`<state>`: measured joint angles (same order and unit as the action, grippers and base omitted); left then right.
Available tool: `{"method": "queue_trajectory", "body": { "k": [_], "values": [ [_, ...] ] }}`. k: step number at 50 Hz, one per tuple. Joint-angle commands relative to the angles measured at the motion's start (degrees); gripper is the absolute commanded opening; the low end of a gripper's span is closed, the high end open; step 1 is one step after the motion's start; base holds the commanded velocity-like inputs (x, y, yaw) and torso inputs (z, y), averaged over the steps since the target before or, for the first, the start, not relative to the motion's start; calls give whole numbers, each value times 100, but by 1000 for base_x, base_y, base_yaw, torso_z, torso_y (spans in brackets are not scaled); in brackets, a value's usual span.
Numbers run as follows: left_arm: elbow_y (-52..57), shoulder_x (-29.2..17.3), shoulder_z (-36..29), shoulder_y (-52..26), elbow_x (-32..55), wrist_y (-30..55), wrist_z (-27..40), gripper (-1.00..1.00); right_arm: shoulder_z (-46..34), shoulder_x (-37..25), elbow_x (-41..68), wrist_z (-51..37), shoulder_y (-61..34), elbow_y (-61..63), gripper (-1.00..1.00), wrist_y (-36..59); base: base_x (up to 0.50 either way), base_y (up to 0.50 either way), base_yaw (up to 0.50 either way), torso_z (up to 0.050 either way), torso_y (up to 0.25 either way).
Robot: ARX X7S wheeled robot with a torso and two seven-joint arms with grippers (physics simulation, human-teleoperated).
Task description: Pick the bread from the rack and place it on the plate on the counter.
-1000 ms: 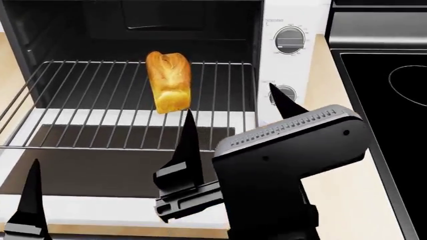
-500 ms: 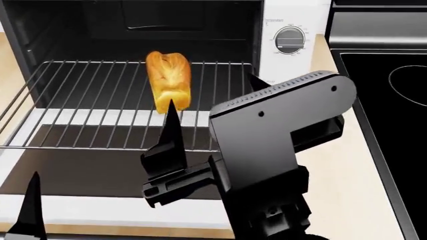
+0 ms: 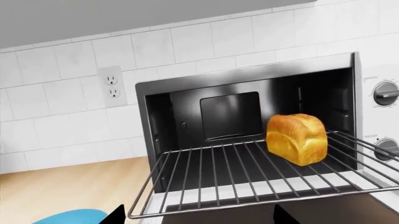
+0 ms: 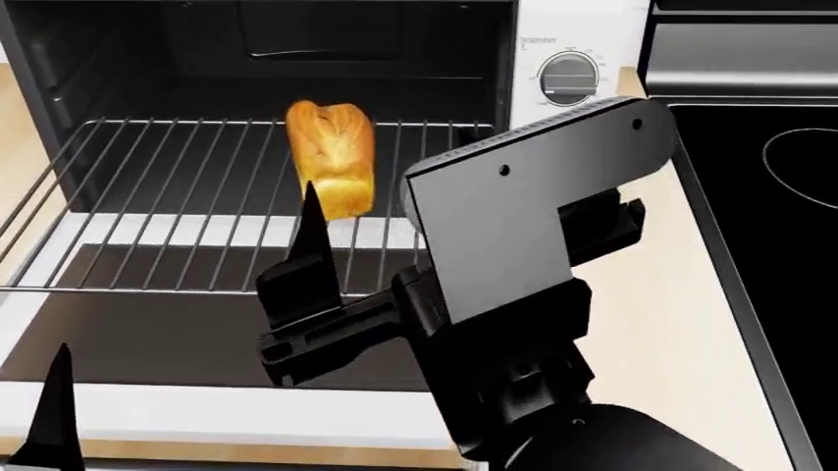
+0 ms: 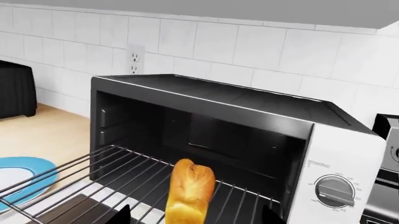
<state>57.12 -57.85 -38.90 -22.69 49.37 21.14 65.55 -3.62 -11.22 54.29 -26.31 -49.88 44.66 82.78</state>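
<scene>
On the pulled-out rack of an open toaster oven, the bread stands upright, untouched. In the head view, the right gripper hangs in front of the loaf with its fingers spread wide and empty; one dark finger shows beside the loaf, the other is hidden behind the arm. Only a fingertip of the left gripper shows there, but its wrist view shows both fingertips, spread wide apart. The wrist views alone reveal the plate on the counter, beside the oven.
</scene>
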Motion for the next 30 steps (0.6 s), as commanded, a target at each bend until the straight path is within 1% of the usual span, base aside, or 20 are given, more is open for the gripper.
{"method": "queue_trajectory", "body": {
  "k": [1,6,17,30],
  "values": [
    [-70,67,139,80,-84,-210,-145,100,-191,-122,-138,146,188,-603,100,-812,0,0,0,0,0],
    [-84,86,116,76,-92,-213,-163,100,-341,-152,-226,209,183,-729,100,-913,0,0,0,0,0],
    [-121,97,76,104,-92,-245,-182,100,-413,-132,-116,156,251,-725,100,-888,0,0,0,0,0],
    [-106,92,54,74,-61,-244,-183,100,-754,-230,-376,304,68,-1108,100,-1105,0,0,0,0,0]
  ]
}}
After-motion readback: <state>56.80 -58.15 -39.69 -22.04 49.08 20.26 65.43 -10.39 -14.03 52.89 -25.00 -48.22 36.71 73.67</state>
